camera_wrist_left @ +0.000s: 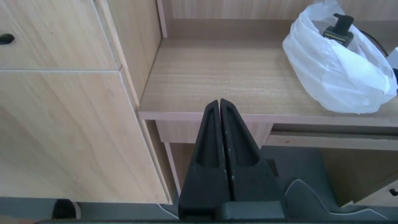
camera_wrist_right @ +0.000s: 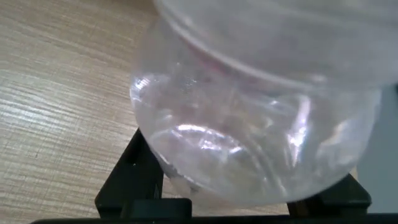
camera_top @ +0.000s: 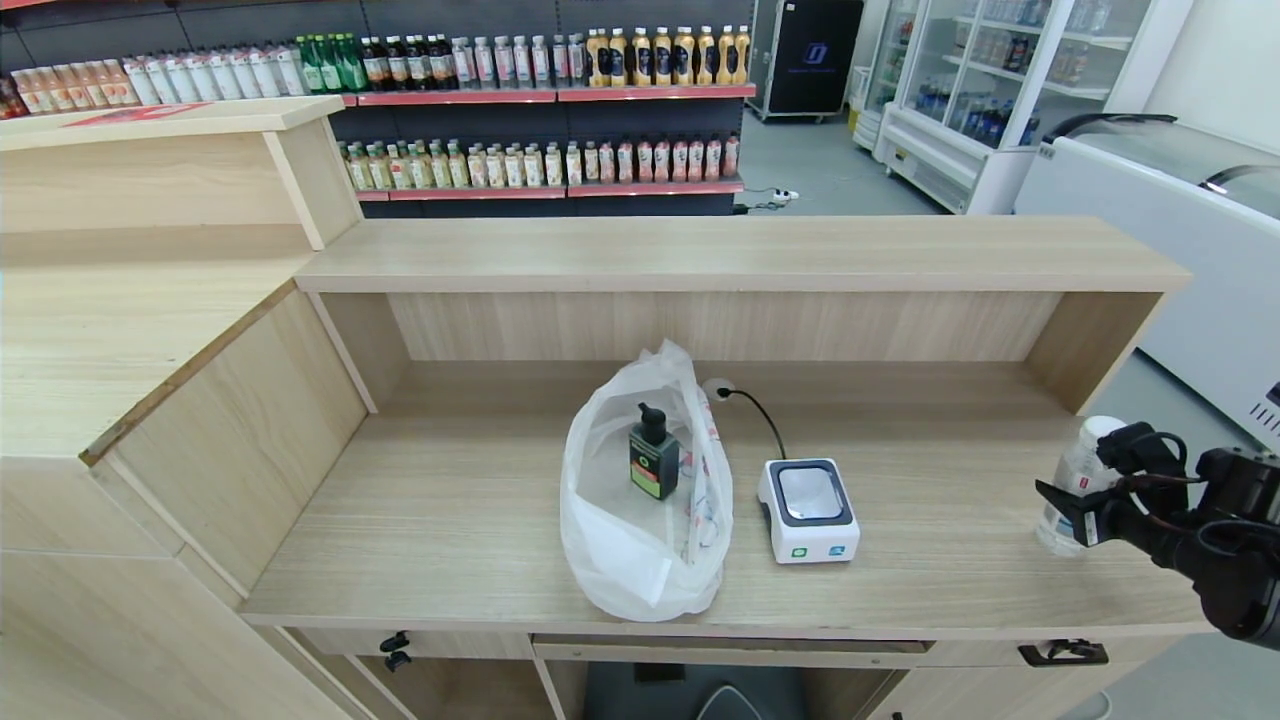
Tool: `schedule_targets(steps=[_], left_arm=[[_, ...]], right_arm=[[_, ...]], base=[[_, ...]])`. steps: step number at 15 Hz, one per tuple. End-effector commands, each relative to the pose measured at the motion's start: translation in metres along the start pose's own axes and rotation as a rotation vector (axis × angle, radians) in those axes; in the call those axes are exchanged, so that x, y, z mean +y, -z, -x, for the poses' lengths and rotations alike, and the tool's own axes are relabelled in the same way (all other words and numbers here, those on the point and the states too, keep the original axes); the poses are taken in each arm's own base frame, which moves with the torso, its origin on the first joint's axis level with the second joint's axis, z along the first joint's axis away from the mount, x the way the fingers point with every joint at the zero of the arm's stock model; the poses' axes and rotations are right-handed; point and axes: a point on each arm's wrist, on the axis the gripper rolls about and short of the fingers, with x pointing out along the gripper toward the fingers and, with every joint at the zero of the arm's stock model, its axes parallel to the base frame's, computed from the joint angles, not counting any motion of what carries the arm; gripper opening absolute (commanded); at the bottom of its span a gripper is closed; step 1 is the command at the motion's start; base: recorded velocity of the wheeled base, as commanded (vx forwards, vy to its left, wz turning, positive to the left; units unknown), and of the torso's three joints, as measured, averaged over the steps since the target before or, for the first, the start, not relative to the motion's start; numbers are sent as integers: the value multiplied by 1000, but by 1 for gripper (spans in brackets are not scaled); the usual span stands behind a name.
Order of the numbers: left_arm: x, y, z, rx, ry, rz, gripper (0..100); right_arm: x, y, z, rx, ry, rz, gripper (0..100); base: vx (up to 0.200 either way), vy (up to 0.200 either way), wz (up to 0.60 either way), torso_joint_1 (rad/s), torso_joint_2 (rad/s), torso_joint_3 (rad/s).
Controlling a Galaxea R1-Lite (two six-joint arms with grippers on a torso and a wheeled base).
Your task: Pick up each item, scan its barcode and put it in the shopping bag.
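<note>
The right gripper [camera_top: 1070, 508] was clamped around the clear plastic bottle [camera_top: 1085, 455] at the far right of the frame, by the table [camera_top: 480, 520] edge. The bottle looked light, thin-walled and slick (easy to dent), so a gentle hold on its round body seemed wisest. The left gripper [camera_wrist_left: 219, 106] hung closed, holding nothing.
</note>
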Motion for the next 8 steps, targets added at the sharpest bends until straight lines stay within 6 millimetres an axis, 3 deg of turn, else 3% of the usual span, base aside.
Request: schedule_targets(steps=[1,4,6,8], left_arm=[[0,0,0,0,0,0,0],[0,0,0,0,0,0,0],[0,0,0,0,0,0,0],[0,0,0,0,0,0,0]], right_arm=[[-1,-2,1,-8,7,-6,0],[-4,-21,7,-58,24,-121,0],[-9,-74,36,-103,27,-301,0],[-10,-135,91,-123,-53,-470,0]], base=[[0,0,0,0,0,0],[0,0,0,0,0,0],[0,0,0,0,0,0],[0,0,0,0,0,0]])
